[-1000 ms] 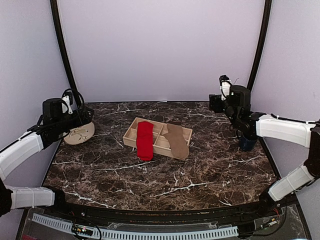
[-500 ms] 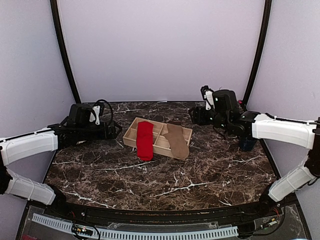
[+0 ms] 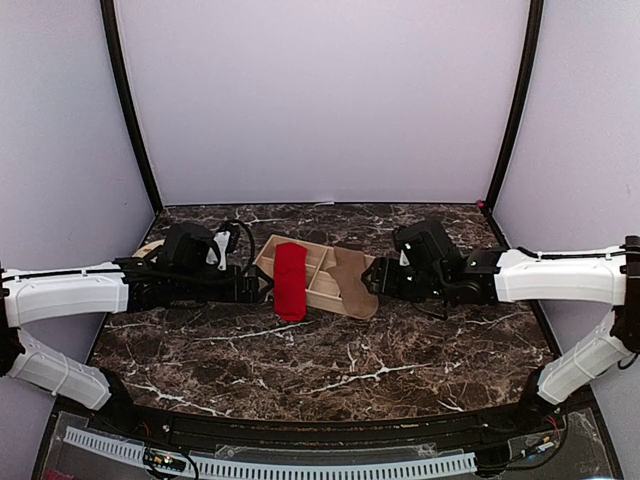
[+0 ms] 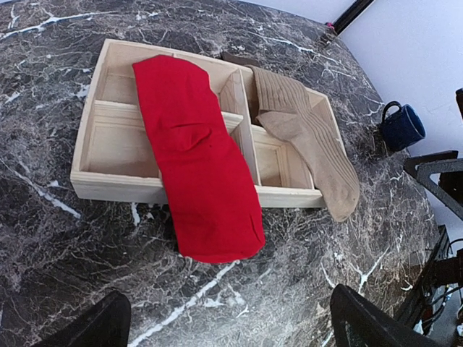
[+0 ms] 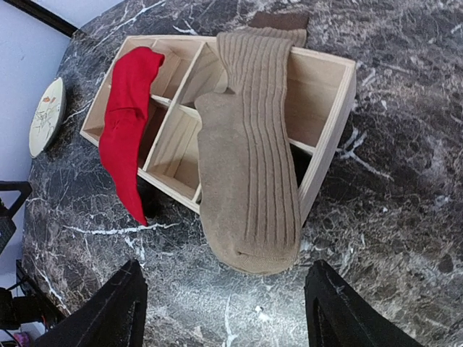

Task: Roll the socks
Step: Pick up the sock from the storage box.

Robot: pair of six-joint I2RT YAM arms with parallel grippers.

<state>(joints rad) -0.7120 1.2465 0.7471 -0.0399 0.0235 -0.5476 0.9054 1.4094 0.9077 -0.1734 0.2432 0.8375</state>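
A bright red sock (image 3: 289, 281) lies flat across the left half of a wooden divided tray (image 3: 320, 266), its toe hanging over the near rim onto the marble. A tan-brown ribbed sock (image 3: 354, 282) lies across the right half in the same way. My left gripper (image 3: 260, 288) is low at the tray's left side, open. In its wrist view the red sock (image 4: 195, 159) lies ahead of the empty gap (image 4: 231, 325). My right gripper (image 3: 373, 279) is open at the tray's right. The tan sock's toe (image 5: 253, 238) is just ahead of its spread fingers (image 5: 228, 307).
A round beige patterned disc (image 3: 148, 247) lies at the table's back left, also visible as the disc (image 5: 47, 116) in the right wrist view. A dark blue mug (image 4: 401, 126) stands at the right edge. Bare dark marble (image 3: 330, 370) stretches in front of the tray.
Both arms have swung in from the table's sides and dropped low, each gripper now next to the tray. The socks and tray have not moved. Both grippers stayed open.
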